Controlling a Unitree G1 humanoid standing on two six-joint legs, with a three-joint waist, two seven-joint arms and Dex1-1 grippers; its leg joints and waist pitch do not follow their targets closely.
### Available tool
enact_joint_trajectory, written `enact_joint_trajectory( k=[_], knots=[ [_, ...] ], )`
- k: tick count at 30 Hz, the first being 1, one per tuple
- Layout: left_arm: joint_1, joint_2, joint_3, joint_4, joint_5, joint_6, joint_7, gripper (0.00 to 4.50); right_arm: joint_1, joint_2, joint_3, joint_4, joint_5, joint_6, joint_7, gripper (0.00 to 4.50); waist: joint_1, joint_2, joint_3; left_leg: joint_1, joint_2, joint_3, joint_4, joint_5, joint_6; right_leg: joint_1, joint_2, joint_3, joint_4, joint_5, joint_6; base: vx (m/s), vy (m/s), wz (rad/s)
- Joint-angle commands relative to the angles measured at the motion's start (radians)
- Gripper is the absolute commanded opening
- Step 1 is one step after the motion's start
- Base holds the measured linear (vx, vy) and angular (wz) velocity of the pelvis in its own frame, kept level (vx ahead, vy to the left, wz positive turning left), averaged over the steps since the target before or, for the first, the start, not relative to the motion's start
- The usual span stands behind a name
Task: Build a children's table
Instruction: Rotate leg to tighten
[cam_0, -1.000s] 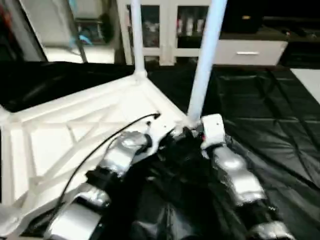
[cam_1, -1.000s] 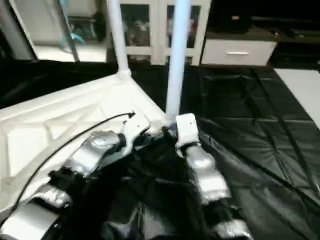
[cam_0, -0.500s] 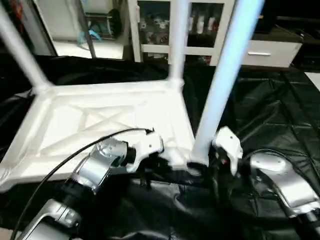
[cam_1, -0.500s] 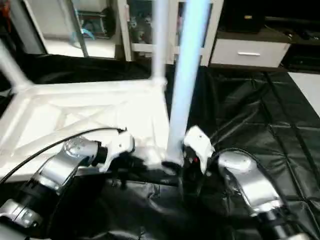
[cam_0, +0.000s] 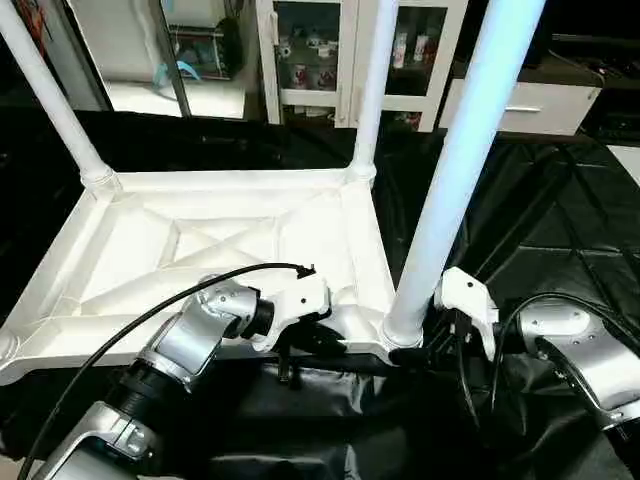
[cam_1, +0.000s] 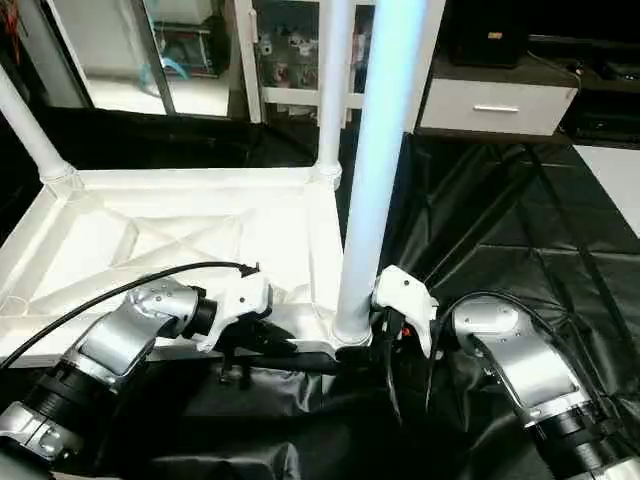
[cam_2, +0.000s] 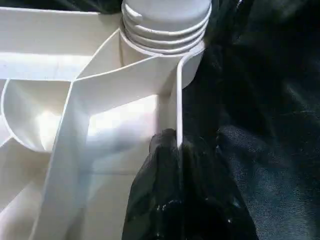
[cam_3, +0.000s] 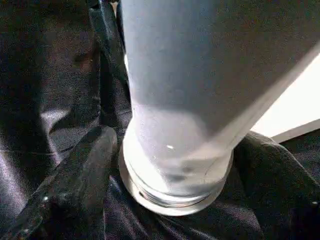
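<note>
**Children's table, inverted, grippers at near corner**

Head views: White tabletop (cam_0: 215, 250) lies underside-up on black sheeting (cam_0: 560, 220), X-ribs exposed. Three legs stand upright in corner sockets: far-left leg (cam_0: 50, 95), far-right leg (cam_0: 372, 85), near-right leg (cam_0: 455, 180). Left gripper (cam_0: 310, 342) sits at the tabletop's near edge, just beside the near-right leg's base; a black cable (cam_0: 150, 315) loops over its silver forearm. Right gripper (cam_1: 390, 345) sits at that leg's base from the other side, its white housing touching or nearly touching the tube. White cabinets (cam_0: 330, 50) stand behind.

Left wrist view: Black fingers (cam_2: 167, 170) pinched closed on the tabletop's thin rim wall (cam_2: 178, 105), one each side. Threaded leg end (cam_2: 165, 25) seated in the corner socket beyond.

Right wrist view: Fingers spread wide on either side of the leg base (cam_3: 175, 150); one finger (cam_3: 75, 180) close beside the threaded collar, the other beyond it. Whether they press the tube cannot be told.
</note>
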Motion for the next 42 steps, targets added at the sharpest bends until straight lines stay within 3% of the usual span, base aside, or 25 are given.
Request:
enact_joint_trajectory(
  k=[1, 10, 18, 22, 24, 26, 28, 29, 33, 34, 35, 38, 40, 41, 42],
  knots=[
    [0.039, 0.005, -0.081, 0.032, 0.027, 0.024, -0.040, 0.00, -0.022, 0.006, -0.003, 0.005, 0.004, 0.007, 0.012, 3.56, -0.001, -0.018, -0.046, 0.003, 0.081, -0.034, -0.065, -0.079, 0.116, 0.041, -0.080, 0.047, -0.052, -0.022, -0.306, 0.000, 0.000, 0.00],
    [0.048, 0.014, -0.084, 0.024, 0.031, 0.035, -0.040, 0.00, -0.031, 0.017, -0.005, 0.020, 0.014, 0.008, 0.023, 2.81, 0.000, -0.018, -0.048, 0.004, 0.081, -0.033, -0.062, -0.062, 0.123, 0.043, -0.079, 0.046, -0.048, -0.005, -0.309, 0.000, 0.000, 0.00],
    [0.051, 0.020, -0.086, 0.019, 0.029, 0.045, -0.047, 0.00, -0.032, 0.030, -0.004, 0.022, 0.022, 0.021, 0.032, 2.69, 0.001, -0.019, -0.049, 0.004, 0.081, -0.034, -0.060, -0.053, 0.126, 0.043, -0.078, 0.045, -0.045, 0.005, -0.314, 0.000, 0.000, 0.00],
    [0.052, 0.019, -0.083, 0.019, 0.029, 0.048, -0.041, 0.00, -0.034, 0.046, -0.009, 0.038, 0.008, 0.013, 0.003, 2.69, -0.001, -0.019, -0.047, 0.003, 0.080, -0.033, -0.061, -0.079, 0.112, 0.042, -0.078, 0.046, -0.049, -0.037, -0.308, 0.000, 0.000, 0.00],
    [0.042, -0.002, -0.060, 0.046, 0.033, 0.040, 0.010, 0.00, -0.054, 0.083, -0.024, 0.100, -0.037, -0.003, -0.098, 2.68, -0.007, -0.018, -0.043, 0.002, 0.078, -0.032, -0.064, -0.113, 0.092, 0.038, -0.077, 0.046, -0.056, -0.088, -0.304, 0.000, 0.000, 0.00],
    [0.020, -0.041, -0.024, 0.102, 0.042, 0.022, 0.101, 0.00, -0.073, 0.127, -0.050, 0.166, -0.063, -0.007, -0.200, 2.68, -0.015, -0.020, -0.034, 0.006, 0.075, -0.034, -0.069, -0.200, 0.046, 0.032, -0.076, 0.047, -0.073, -0.239, -0.274, 0.000, 0.000, 0.00],
    [-0.007, -0.075, 0.007, 0.160, 0.051, 0.014, 0.185, 0.00, -0.077, 0.180, -0.083, 0.213, -0.069, 0.012, -0.308, 2.68, -0.019, -0.021, -0.034, 0.008, 0.074, -0.038, -0.070, -0.237, 0.022, 0.030, -0.077, 0.047, -0.079, -0.313, -0.254, -0.027, 0.001, 0.00],
    [-0.014, -0.085, 0.016, 0.175, 0.053, 0.013, 0.211, 0.00, -0.077, 0.193, -0.088, 0.222, -0.075, 0.014, -0.336, 2.67, -0.028, -0.020, -0.033, 0.006, 0.072, -0.044, -0.074, -0.277, -0.004, 0.029, -0.076, 0.044, -0.084, -0.391, -0.217, -0.059, 0.010, -0.03],
    [-0.041, -0.120, 0.048, 0.227, 0.059, 0.018, 0.304, 0.00, -0.077, 0.254, -0.108, 0.263, -0.099, 0.019, -0.467, 2.67, -0.035, -0.021, -0.035, 0.008, 0.072, -0.046, -0.076, -0.296, -0.007, 0.023, -0.075, 0.046, -0.089, -0.397, -0.191, -0.019, 0.005, -0.01],
    [-0.043, -0.124, 0.051, 0.231, 0.059, 0.020, 0.313, 0.00, -0.079, 0.260, -0.110, 0.269, -0.102, 0.019, -0.482, 2.67, -0.035, -0.020, -0.035, 0.007, 0.072, -0.046, -0.077, -0.292, -0.006, 0.023, -0.075, 0.047, -0.089, -0.387, -0.191, 0.000, 0.000, 0.00],
    [-0.066, -0.152, 0.072, 0.267, 0.065, 0.037, 0.386, 0.00, -0.093, 0.316, -0.127, 0.321, -0.133, 0.011, -0.615, 2.67, -0.039, -0.017, -0.035, 0.004, 0.070, -0.044, -0.077, -0.280, -0.009, 0.019, -0.075, 0.047, -0.088, -0.361, -0.201, 0.000, 0.000, 0.00],
    [-0.100, -0.197, 0.111, 0.327, 0.071, 0.038, 0.509, 0.00, -0.123, 0.406, -0.167, 0.403, -0.148, 0.003, -0.802, 2.67, -0.051, -0.015, -0.038, 0.004, 0.067, -0.049, -0.078, -0.296, -0.024, 0.021, -0.076, 0.044, -0.090, -0.384, -0.195, 0.000, 0.000, 0.00],
    [-0.111, -0.214, 0.128, 0.347, 0.064, 0.034, 0.532, 0.00, -0.136, 0.434, -0.180, 0.431, -0.156, 0.001, -0.871, 2.67, -0.053, -0.013, -0.040, 0.007, 0.068, -0.044, -0.077, -0.275, -0.017, 0.018, -0.072, 0.046, -0.088, -0.304, -0.212, 0.000, 0.000, 0.00],
    [-0.135, -0.252, 0.165, 0.396, 0.050, 0.027, 0.595, 0.00, -0.170, 0.502, -0.213, 0.500, -0.161, -0.012, -1.011, 2.67, -0.057, -0.012, -0.039, 0.001, 0.065, -0.042, -0.078, -0.269, -0.009, 0.018, -0.074, 0.046, -0.088, -0.298, -0.218, 0.000, 0.000, 0.00],
    [-0.135, -0.252, 0.165, 0.396, 0.050, 0.027, 0.595, 0.00, -0.170, 0.502, -0.213, 0.500, -0.161, -0.012, -1.011, 2.67, -0.056, -0.010, -0.040, 0.002, 0.064, -0.045, -0.079, -0.270, -0.013, 0.020, -0.076, 0.045, -0.089, -0.311, -0.215, 0.000, 0.000, 0.00]
  ],
)
